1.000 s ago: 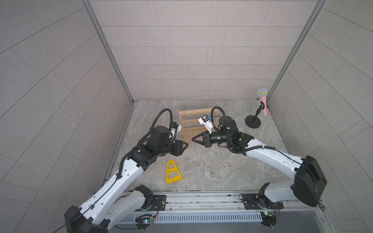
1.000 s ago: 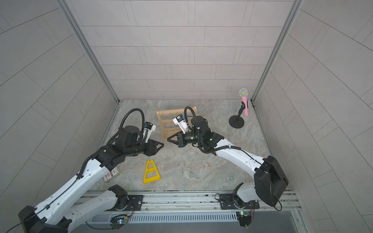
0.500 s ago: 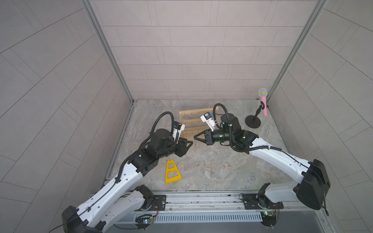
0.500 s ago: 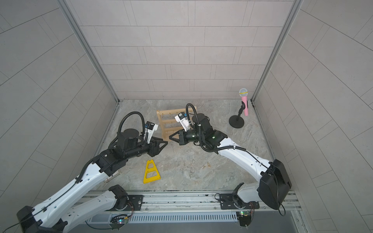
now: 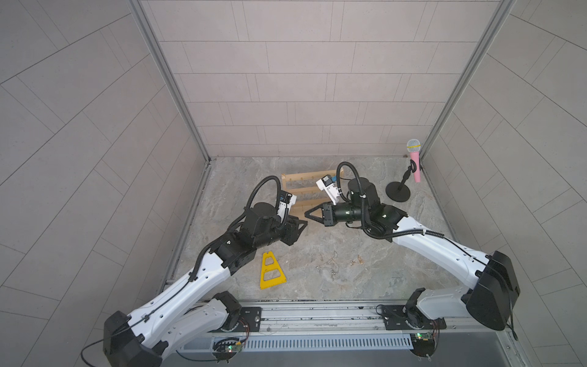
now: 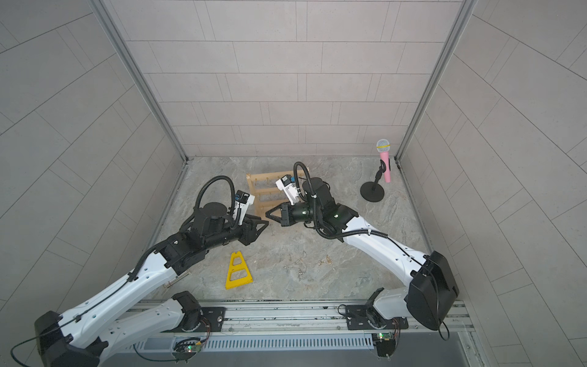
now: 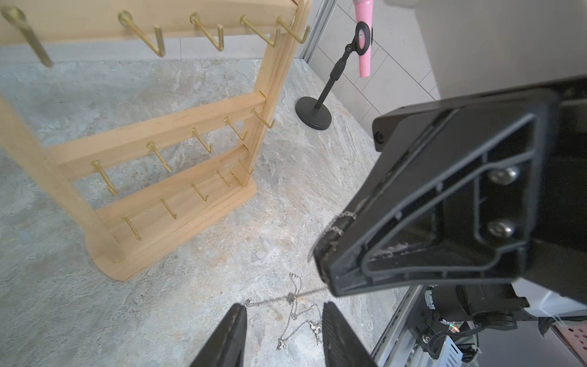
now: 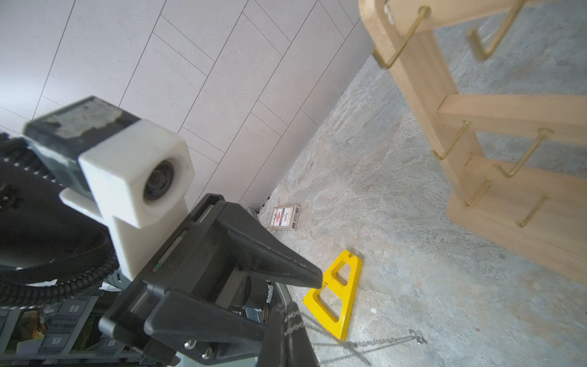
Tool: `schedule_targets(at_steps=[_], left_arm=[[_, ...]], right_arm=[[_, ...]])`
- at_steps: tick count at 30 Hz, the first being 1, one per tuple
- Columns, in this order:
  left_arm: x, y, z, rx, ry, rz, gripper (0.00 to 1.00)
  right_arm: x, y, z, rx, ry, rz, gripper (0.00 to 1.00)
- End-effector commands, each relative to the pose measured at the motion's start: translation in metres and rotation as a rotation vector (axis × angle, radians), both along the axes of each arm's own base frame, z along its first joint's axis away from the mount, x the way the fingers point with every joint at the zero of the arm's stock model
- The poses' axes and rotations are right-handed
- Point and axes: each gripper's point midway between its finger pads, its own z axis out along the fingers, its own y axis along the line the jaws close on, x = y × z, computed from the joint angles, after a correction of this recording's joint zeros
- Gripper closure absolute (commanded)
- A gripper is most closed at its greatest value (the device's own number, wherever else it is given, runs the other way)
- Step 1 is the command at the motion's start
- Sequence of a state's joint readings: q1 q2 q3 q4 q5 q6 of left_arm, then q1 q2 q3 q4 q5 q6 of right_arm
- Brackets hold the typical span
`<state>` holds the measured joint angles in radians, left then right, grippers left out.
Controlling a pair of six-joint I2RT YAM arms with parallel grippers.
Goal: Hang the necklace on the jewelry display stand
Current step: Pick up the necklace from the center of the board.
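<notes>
- Nearest the front rail: yellow triangular frame (image 5: 270, 268) lies flat on the worktop (image 5: 365, 286), left of centre.
- Same depth, by the left wall: small card box (image 8: 284, 217) on the worktop.
- Level with the frame, centre-right: loose thin chains (image 5: 330, 263) on the marble, well apart from both arms.
- Further in: both arms reach mid-worktop with their tips facing each other, close but apart.
- Right end effector (image 5: 308, 214): jaws fully closed, pinching the necklace (image 7: 270, 300) at the tip. Spare links bunch along its finger edge.
- Necklace hangs down freely from that tip. It is up off the worktop, in front of the rack, not yet on a hook.
- Left end effector: jaws partly apart with a clear gap. The chain end hangs clear of the fingers.
- Just behind the tips: jewelry display stand (image 7: 178, 127), upright, three bars of brass hooks facing the arms.
- Far right corner: pink microphone (image 5: 415, 165) clipped on a black round-based stand (image 5: 397, 192).
</notes>
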<state>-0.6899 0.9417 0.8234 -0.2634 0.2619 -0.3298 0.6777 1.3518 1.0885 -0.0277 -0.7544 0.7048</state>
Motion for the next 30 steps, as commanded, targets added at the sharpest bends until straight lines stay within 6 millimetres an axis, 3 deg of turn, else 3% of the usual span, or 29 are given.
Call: schedule_targets(at_steps=[1, 16, 24, 30], left_arm=[[0.006, -0.003, 0.01, -0.003, -0.049, 0.006, 0.57], [0.012, -0.009, 0.013, -0.002, -0.083, 0.041, 0.58], [0.02, -0.003, 0.013, 0.0, -0.113, 0.114, 0.57], [0.022, -0.001, 0.011, 0.005, -0.121, 0.13, 0.63]], right_arm=[[0.007, 0.003, 0.022, 0.055, -0.023, -0.019, 1.0], [0.004, 0.009, 0.027, 0.074, -0.011, -0.012, 1.0], [0.003, 0.012, 0.03, 0.092, 0.004, -0.015, 1.0], [0.003, 0.014, 0.031, 0.107, 0.019, -0.016, 1.0]])
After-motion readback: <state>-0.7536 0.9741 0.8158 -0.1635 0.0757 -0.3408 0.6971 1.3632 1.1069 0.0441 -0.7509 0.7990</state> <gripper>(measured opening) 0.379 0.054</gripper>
